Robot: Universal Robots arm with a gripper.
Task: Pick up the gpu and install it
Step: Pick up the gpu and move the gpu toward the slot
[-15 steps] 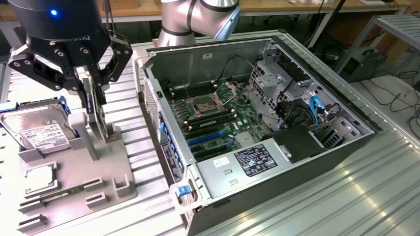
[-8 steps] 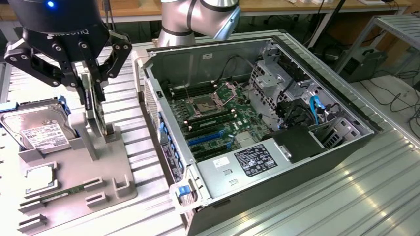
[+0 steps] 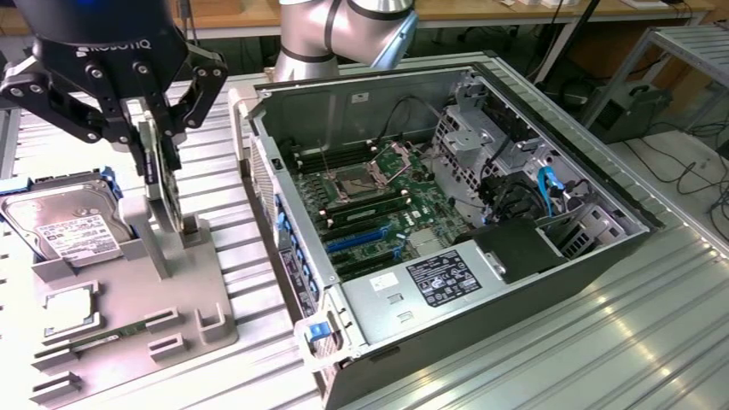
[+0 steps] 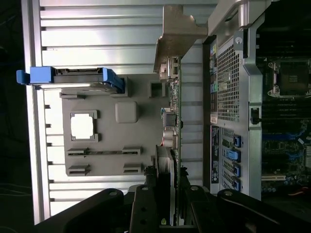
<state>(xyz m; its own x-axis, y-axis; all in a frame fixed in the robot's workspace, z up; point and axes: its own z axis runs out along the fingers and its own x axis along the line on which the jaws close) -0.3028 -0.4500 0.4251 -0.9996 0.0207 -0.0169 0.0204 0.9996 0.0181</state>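
Note:
The gpu [image 3: 163,184] is a thin card standing on edge, above the grey holder tray [image 3: 194,316] at the exterior view's left. My gripper [image 3: 156,137] is shut on its upper edge, one finger on each face. The card's lower end is level with the tray's upright posts; I cannot tell whether it touches them. In the wrist view the gpu [image 4: 173,116] runs edge-on away from my gripper [image 4: 171,204], green board and connectors showing, with its silver bracket [image 4: 177,34] at the far end.
The open computer case [image 3: 592,248] lies on its side at the exterior view's right of the tray, its motherboard with blue slots [image 3: 358,239] exposed. The tray also holds a hard drive [image 3: 63,226], a processor [image 3: 71,312] and a memory stick [image 3: 114,333]. The arm's base [image 3: 341,34] stands behind the case.

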